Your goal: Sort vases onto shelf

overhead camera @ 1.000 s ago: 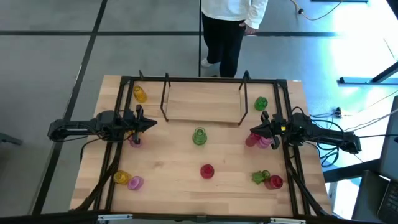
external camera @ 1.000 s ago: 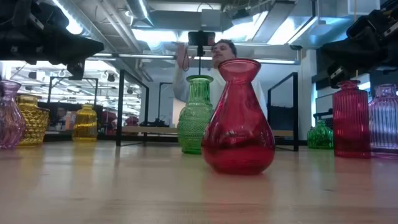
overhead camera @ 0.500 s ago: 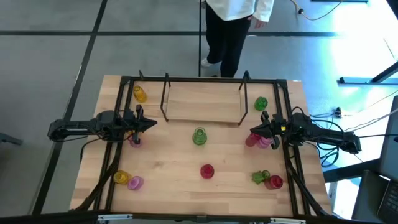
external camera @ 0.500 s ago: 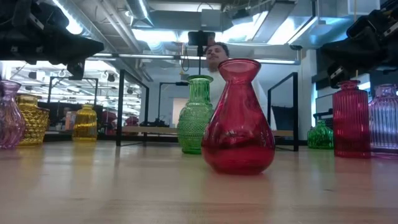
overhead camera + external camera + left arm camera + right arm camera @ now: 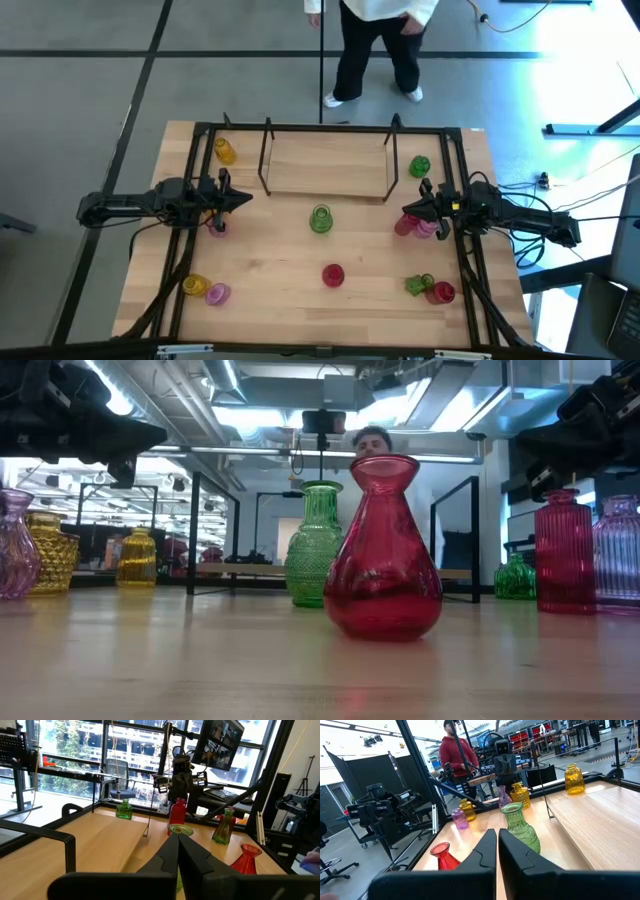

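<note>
The shelf (image 5: 325, 165), a light-wood board with black end frames, stands at the table's far middle with nothing on it. Vases stand upright on their bases around the table. A green one (image 5: 320, 219) and a red one (image 5: 333, 275) are in the middle. A yellow one (image 5: 225, 151) is far left and a green one (image 5: 419, 165) far right. Yellow and pink (image 5: 206, 290) stand near left, green and red (image 5: 430, 289) near right. My left gripper (image 5: 246, 199) hovers shut at the left, above a pink vase (image 5: 217, 227). My right gripper (image 5: 405, 209) hovers shut at the right, above red and pink vases (image 5: 415, 227).
The black frame rails (image 5: 330, 128) run around the tabletop's edges. A person (image 5: 375, 40) stands on the floor beyond the far edge. Bare wood lies between the middle vases and the corner groups.
Both arms and all vases have kept still. The person beyond the far edge has shifted stance, feet now apart.
</note>
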{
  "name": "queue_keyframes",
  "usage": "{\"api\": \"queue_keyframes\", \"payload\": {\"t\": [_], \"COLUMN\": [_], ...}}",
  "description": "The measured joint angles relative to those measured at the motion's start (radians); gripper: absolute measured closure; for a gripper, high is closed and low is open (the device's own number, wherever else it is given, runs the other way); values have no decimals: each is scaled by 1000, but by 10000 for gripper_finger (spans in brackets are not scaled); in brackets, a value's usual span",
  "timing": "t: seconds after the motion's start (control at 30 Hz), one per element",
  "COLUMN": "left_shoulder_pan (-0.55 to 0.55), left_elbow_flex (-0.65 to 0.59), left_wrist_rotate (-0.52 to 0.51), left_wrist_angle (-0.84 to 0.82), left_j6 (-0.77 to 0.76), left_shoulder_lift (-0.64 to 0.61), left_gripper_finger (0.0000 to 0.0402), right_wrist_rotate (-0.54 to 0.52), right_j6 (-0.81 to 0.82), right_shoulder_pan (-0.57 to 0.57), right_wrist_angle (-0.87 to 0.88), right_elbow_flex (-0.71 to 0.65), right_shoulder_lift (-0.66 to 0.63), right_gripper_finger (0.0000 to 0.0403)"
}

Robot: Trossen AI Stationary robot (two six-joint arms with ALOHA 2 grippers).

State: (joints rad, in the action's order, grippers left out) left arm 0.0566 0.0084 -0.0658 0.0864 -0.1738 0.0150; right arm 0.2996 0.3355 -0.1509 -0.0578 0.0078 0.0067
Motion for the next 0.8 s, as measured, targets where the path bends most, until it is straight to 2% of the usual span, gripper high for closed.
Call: {"api": "queue_keyframes", "payload": {"t": [0.57, 0.8], "left_shoulder_pan": [0, 0], "left_elbow_flex": [0, 1], "left_wrist_rotate": [0, -10], "left_wrist_angle": [0, 57], "left_j6": [0, 0], "left_shoulder_lift": [0, 0], "left_gripper_finger": [400, 400], "right_wrist_rotate": [0, -12], "right_j6": [0, 0], "right_shoulder_pan": [0, 0], "right_wrist_angle": [0, 1], "right_elbow_flex": [0, 0], "right_shoulder_lift": [0, 0], "right_gripper_finger": [395, 395]}}
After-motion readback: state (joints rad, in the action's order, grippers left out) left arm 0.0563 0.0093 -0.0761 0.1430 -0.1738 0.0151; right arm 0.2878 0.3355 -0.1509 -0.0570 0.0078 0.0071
